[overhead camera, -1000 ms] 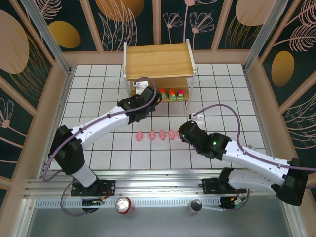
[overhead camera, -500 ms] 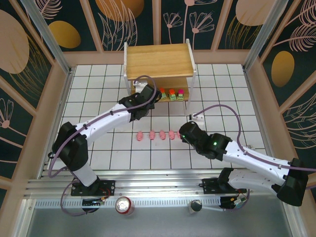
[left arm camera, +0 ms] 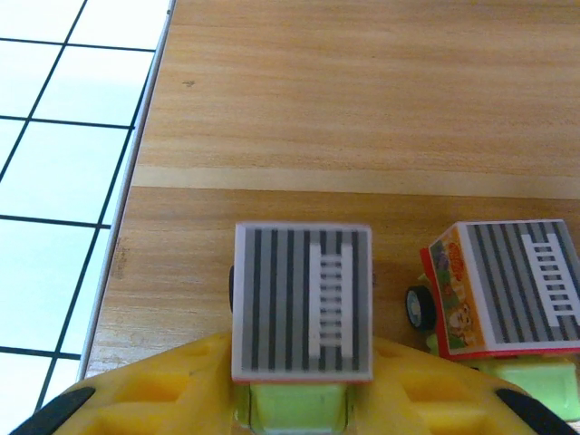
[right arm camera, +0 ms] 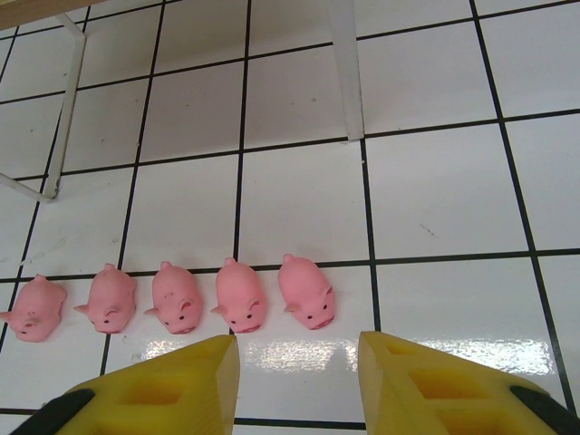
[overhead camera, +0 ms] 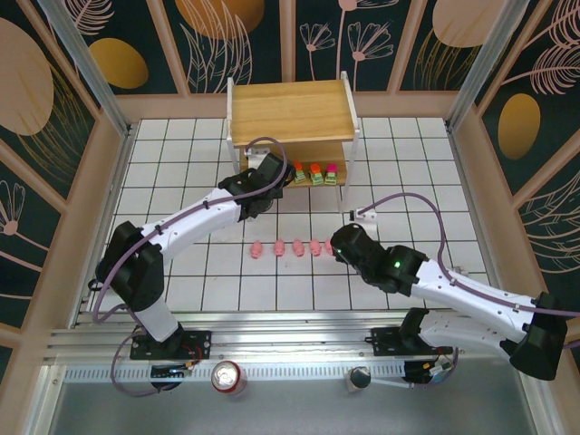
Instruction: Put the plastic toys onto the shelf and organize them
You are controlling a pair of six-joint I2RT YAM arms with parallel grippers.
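Nearest, the right gripper [right arm camera: 299, 381] hangs with its fingers spread, just short of the row of five pink pigs [right arm camera: 177, 296] on the white tiles (none lifted yet). Farther off, the left gripper [left arm camera: 304, 391] is releasing a grey-topped toy truck [left arm camera: 302, 313] standing on the lower board of the shelf [left arm camera: 362, 109], just left of another truck [left arm camera: 507, 294]. Placing looks to be the step in hand. Next, that gripper should finish letting go and back straight out.

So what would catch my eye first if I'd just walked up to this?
Probably the row of five pink pigs on the white tiled table, with the right end effector open just short of them. Then the wooden shelf at the far side, where the left end effector is releasing a grey-topped toy on the lower board.
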